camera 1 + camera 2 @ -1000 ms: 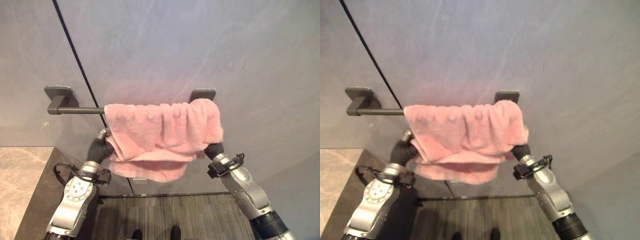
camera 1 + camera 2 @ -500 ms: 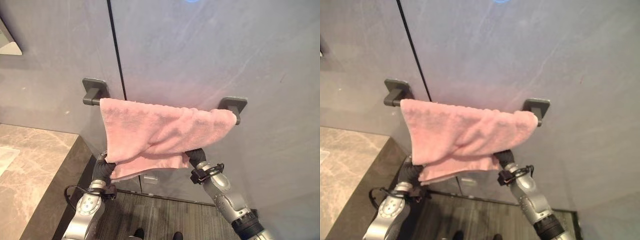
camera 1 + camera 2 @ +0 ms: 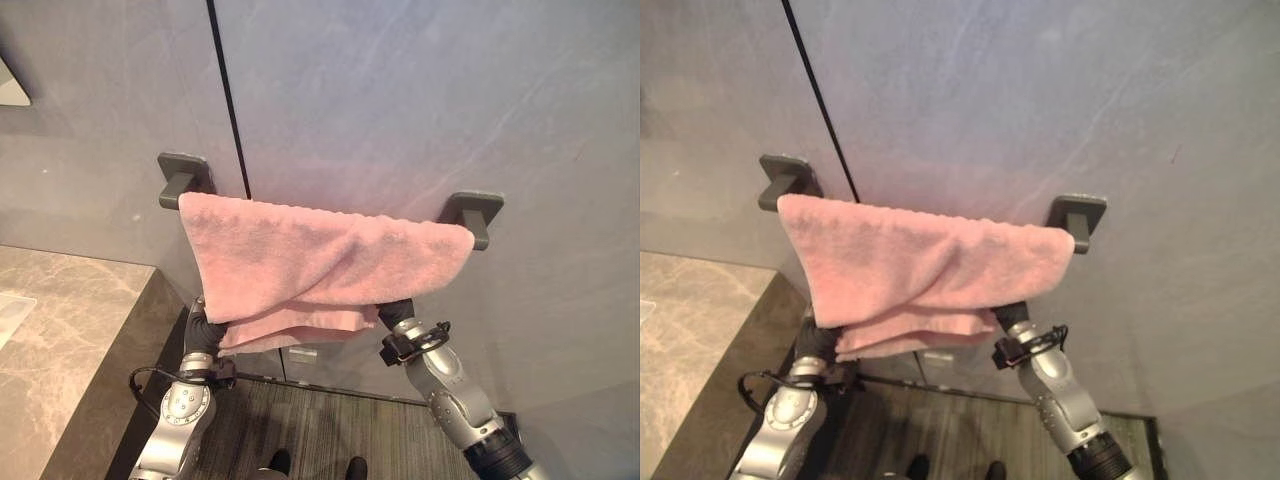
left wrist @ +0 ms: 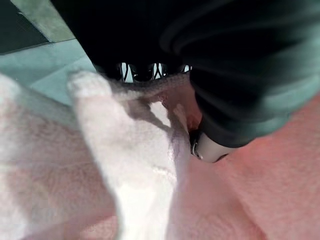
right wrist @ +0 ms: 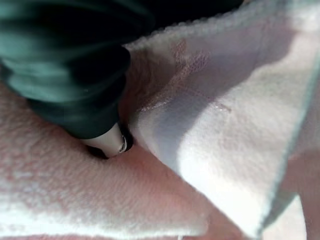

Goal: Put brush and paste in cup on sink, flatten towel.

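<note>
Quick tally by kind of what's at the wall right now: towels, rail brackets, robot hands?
Pink towel: 1
Rail brackets: 2, one at the left, one at the right
Hands: 2, left hand and right hand, both under the towel's lower edge
Total: 5

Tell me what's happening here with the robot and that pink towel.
The robot is working on a pink towel draped over a dark wall bar. The left hand and the right hand reach up under the towel's lower edge, one near each end, with their fingers buried in the cloth. The towel spans nearly the whole bar, though its lower layers hang bunched and uneven. A marble countertop sits to the left.
</note>
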